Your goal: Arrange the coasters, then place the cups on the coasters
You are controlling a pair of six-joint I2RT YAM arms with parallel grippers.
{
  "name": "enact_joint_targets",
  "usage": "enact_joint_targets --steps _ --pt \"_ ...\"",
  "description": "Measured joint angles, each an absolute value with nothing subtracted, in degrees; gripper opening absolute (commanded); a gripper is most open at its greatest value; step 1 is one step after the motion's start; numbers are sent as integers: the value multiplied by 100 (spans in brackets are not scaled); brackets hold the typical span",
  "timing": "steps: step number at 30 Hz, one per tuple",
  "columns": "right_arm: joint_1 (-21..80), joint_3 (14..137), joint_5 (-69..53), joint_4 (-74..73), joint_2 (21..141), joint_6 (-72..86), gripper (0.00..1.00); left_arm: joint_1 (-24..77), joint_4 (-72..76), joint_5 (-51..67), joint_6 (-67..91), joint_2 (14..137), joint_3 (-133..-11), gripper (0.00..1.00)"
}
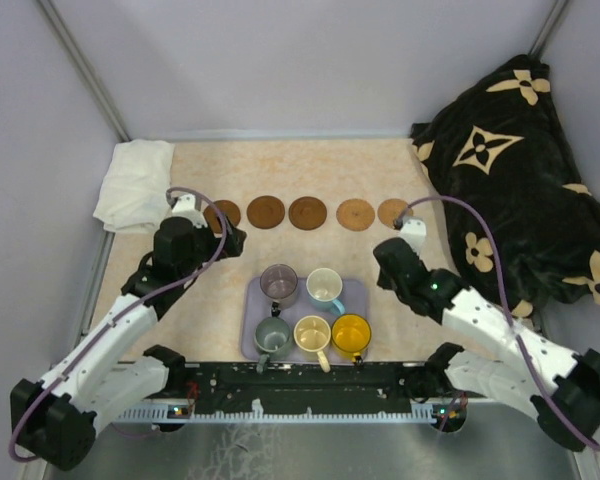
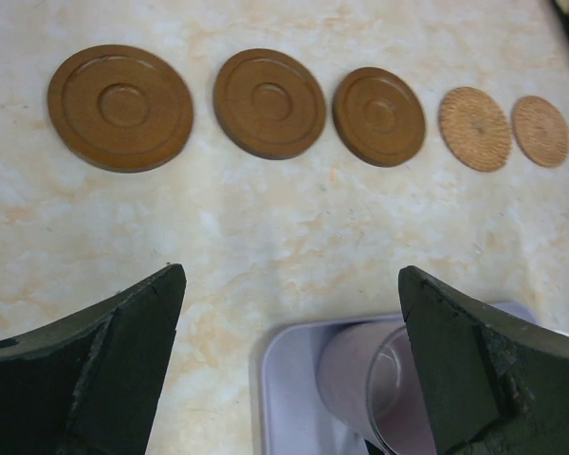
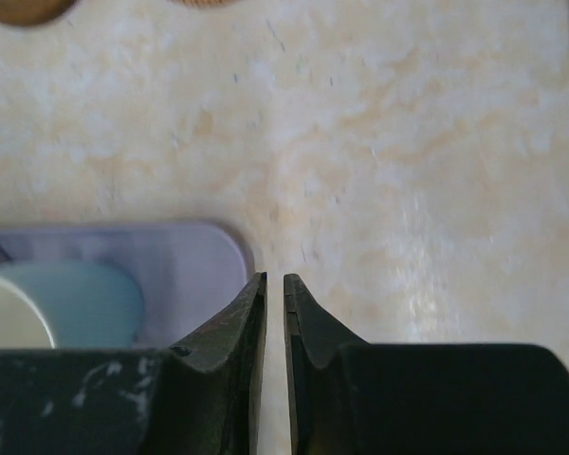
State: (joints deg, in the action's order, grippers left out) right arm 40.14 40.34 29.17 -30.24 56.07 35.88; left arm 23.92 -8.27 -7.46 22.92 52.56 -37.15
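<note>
Five brown coasters lie in a row across the table: three dark ones (image 2: 120, 106), (image 2: 269, 102), (image 2: 379, 116) and two tan woven ones (image 2: 474, 128), (image 2: 540, 131). Nearer, a lavender tray (image 1: 355, 295) holds five cups: purple-grey (image 1: 279, 283), light blue (image 1: 324, 287), grey-green (image 1: 272, 334), cream (image 1: 312, 335) and orange-yellow (image 1: 351, 334). My left gripper (image 2: 289, 275) hangs wide open and empty over the tray's far left corner, the purple-grey cup (image 2: 360, 374) beside its right finger. My right gripper (image 3: 275, 277) is shut on nothing, just right of the tray's far right corner (image 3: 190, 256).
A folded white cloth (image 1: 135, 183) lies at the far left of the table. A black cushion with beige flowers (image 1: 520, 190) fills the far right side. In the top view, my left gripper (image 1: 230, 238) covers part of the leftmost coaster.
</note>
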Motion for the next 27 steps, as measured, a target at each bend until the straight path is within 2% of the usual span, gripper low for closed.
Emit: enact_joint_targets --steps 4,7,18,27 --pt "4565 3627 2947 -4086 4477 4241 14 2912 -952 -663 2246 4713 -3669 100" --pt "4720 3601 3013 -4477 4110 4571 16 3531 -1127 -565 2213 4392 -3669 100" --pt "4746 4134 4104 -4803 5242 5072 21 4720 -1599 1004 1782 4169 -3701 100" --pt "4587 4364 4641 -4711 5116 5334 21 6956 -1938 1813 1933 5343 -4084 100"
